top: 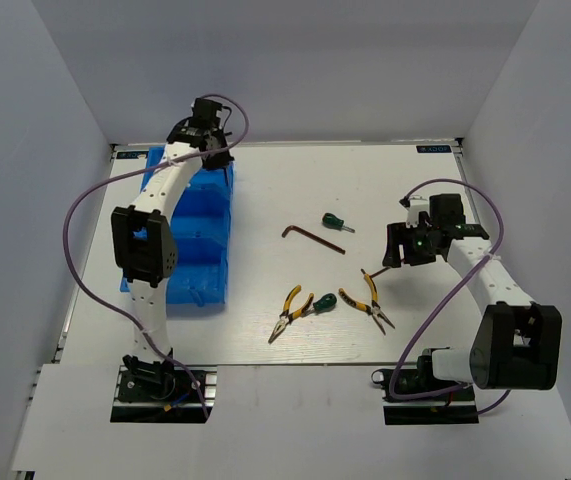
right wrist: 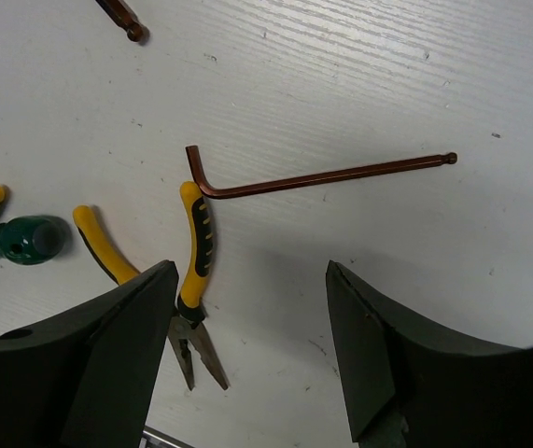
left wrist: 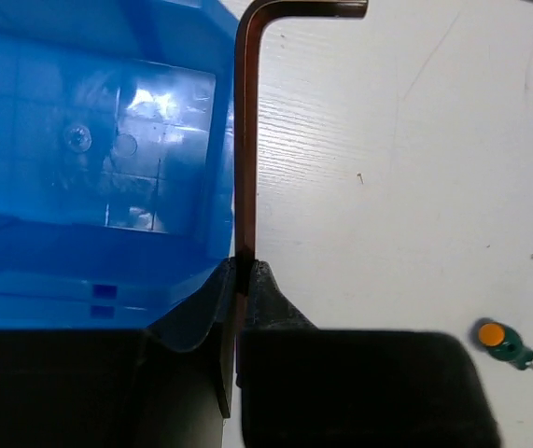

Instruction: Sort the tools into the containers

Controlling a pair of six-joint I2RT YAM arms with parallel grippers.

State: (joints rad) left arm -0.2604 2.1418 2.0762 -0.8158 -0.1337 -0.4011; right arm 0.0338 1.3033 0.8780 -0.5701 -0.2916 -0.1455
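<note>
My left gripper (top: 217, 152) (left wrist: 245, 268) is shut on a dark L-shaped hex key (left wrist: 245, 140), which hangs over the right rim of the far compartment of the blue containers (top: 193, 272) (left wrist: 89, 140). My right gripper (top: 397, 250) (right wrist: 250, 271) is open above bare table, holding nothing. Just beyond its fingers lies a second hex key (right wrist: 322, 175), its bend touching a handle of yellow-and-black pliers (right wrist: 196, 245) (top: 373, 300). A third hex key (top: 311, 238) lies at mid-table. Also on the table are a green screwdriver (top: 337, 222) (left wrist: 504, 343), another green screwdriver (top: 323, 303) (right wrist: 28, 240) and a second pliers (top: 287, 312).
The containers stand in a row on the left of the white table (top: 295, 180), running front to back under the left arm. Grey walls close in the back and sides. A purple cable loops from each arm.
</note>
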